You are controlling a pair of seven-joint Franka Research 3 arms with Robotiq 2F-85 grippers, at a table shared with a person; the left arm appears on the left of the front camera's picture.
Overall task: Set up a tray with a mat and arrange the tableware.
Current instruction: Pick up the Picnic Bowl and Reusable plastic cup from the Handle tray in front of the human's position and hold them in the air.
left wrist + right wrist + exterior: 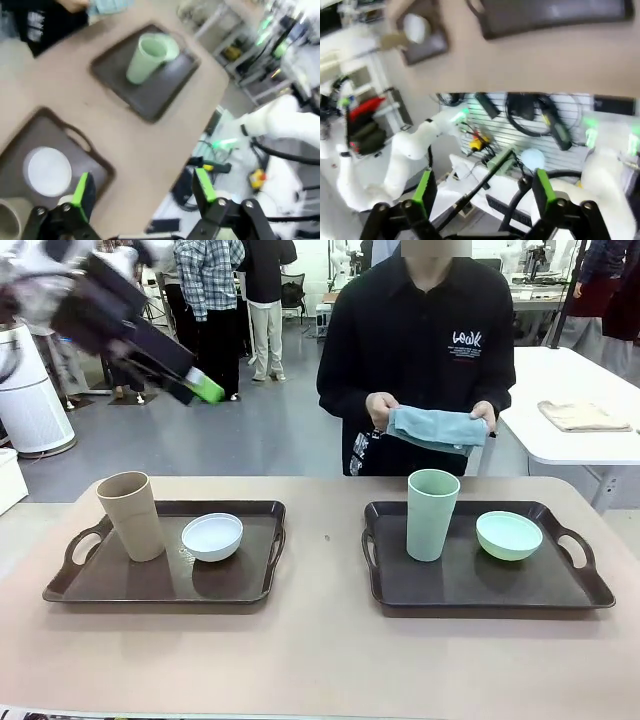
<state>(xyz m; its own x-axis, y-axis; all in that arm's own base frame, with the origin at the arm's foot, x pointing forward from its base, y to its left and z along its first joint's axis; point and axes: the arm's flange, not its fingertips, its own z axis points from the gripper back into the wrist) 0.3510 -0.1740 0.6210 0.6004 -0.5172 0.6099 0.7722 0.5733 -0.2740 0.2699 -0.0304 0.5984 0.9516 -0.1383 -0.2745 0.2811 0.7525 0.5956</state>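
Tan cup (131, 515) and white bowl (212, 536) sit on the lower-left tray (100, 585), under the high left claw (200, 387) at upper left. A person holds the blue mat (437, 428) at upper centre.

In the left wrist view, that claw gapes wide, with the bowl at lower left just beside one finger.

In the right wrist view, the right claw (482, 192) is wide too, and the table (545, 60) lies far off along the top.

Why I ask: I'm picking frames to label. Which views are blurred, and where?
Front view: the tan cup is crisp, the left arm's fingers motion-streaked. Left wrist view: soft overall, the green cup smeared. Right wrist view: worst, the table and right arm's fingers blurred.
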